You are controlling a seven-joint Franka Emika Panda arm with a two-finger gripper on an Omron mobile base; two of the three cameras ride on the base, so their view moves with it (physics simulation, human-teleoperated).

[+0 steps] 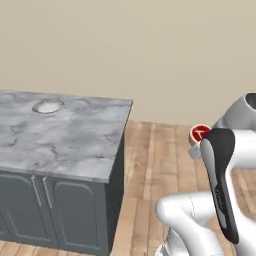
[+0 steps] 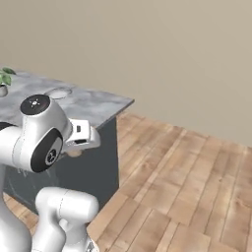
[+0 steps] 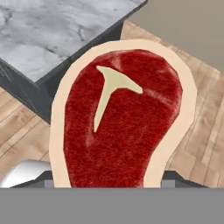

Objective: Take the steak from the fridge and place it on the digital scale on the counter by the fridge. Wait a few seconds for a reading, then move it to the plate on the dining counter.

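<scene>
one steak (image 3: 120, 127) sits right in front of our hand camera, a red slab with a pale tan rim and a white y-shaped streak of marbling. its lower edge drops between two grey bits of the hand at the bottom, and the fingertips themselves are hidden behind the meat. we read the gripper (image 1: 198, 141) as closed on the steak, since the meat hangs in the air at the hand with nothing under it.

from the left base view we see the steak (image 1: 200, 132) as a small red disc at the tip of our arm, above the wooden floor (image 1: 155, 165) and well to the right of the dining counter (image 1: 75, 140). in the right base view the hand (image 2: 81, 135) points toward the counter's near corner, though the meat is hidden there behind the arm.

farther out, the dining counter's marble top rests on a dark grey base with cabinet doors (image 1: 30, 210). the plate (image 1: 48, 106) lies near the far edge of the marble, well apart from the steak. the right base view shows the plate (image 2: 58, 92) too, and a small potted plant (image 2: 4, 81) at the counter's left end. a plain beige wall (image 2: 172, 59) stands behind everything.
</scene>
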